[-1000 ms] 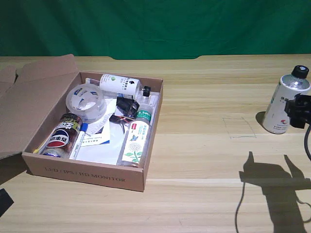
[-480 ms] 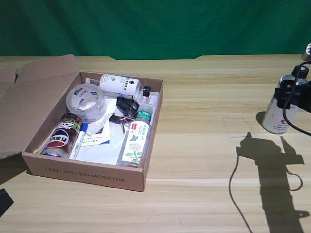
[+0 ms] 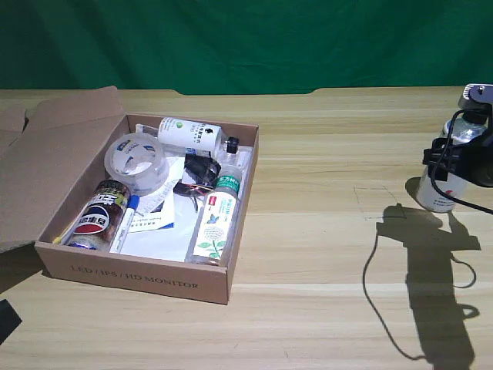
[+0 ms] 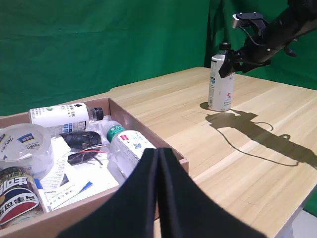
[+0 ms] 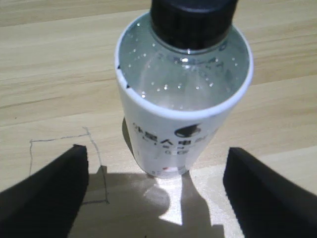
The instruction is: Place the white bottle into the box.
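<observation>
Half the white bottle (image 3: 444,179) hidden — end effector (image 3: 454,154) covering.

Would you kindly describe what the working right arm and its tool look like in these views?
The right arm is black, with a black tool whose fingers are broad, flat, matte wedges. A thin black cable loops beside it, and a small light grey part sits on top near the wrist.

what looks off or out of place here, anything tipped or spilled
Nothing spilled or damaged. The white bottle stands upright and capped on the table, far from the box, whose bottles lie on their sides. The right gripper is open around it.
</observation>
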`<control>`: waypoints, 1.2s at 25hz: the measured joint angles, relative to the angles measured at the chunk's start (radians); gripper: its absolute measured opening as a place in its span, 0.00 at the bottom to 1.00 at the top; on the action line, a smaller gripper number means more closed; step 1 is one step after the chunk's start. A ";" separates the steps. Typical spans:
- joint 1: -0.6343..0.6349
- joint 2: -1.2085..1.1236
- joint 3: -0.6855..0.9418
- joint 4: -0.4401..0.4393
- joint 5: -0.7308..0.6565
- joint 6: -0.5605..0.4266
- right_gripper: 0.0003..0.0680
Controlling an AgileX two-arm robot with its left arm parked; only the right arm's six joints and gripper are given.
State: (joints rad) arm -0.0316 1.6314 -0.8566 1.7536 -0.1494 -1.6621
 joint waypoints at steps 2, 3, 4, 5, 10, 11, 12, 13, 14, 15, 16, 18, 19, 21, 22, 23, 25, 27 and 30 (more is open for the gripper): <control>0.000 0.019 -0.012 0.000 -0.005 0.000 1.00; 0.000 0.029 -0.020 0.000 -0.010 0.000 1.00; 0.000 0.037 -0.025 0.000 -0.014 0.000 1.00; 0.000 0.044 -0.031 0.000 -0.018 0.000 1.00; 0.000 0.088 -0.064 0.002 -0.052 0.000 1.00; 0.000 0.096 -0.070 0.002 -0.058 0.000 0.99; 0.000 0.101 -0.075 0.002 -0.061 0.000 0.99; 0.000 0.110 -0.082 0.003 -0.063 0.000 0.99; 0.000 0.116 -0.089 0.003 -0.064 0.000 0.99; 0.000 0.123 -0.097 0.003 -0.064 0.000 0.99; 0.000 0.131 -0.102 0.004 -0.064 0.000 0.99; 0.000 0.145 -0.113 0.004 -0.066 0.000 0.99; 0.000 0.156 -0.120 0.004 -0.066 0.000 0.98; 0.000 0.179 -0.134 0.004 -0.070 0.000 0.98; 0.000 0.189 -0.139 0.004 -0.073 0.000 0.98; 0.000 0.199 -0.146 0.004 -0.075 0.000 0.98; 0.000 0.225 -0.163 0.004 -0.081 0.000 0.98; 0.000 0.249 -0.179 0.004 -0.083 0.000 0.98; 0.000 0.281 -0.198 0.004 -0.088 0.000 0.97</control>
State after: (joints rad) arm -0.0316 1.9125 -1.0544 1.7572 -0.2378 -1.6621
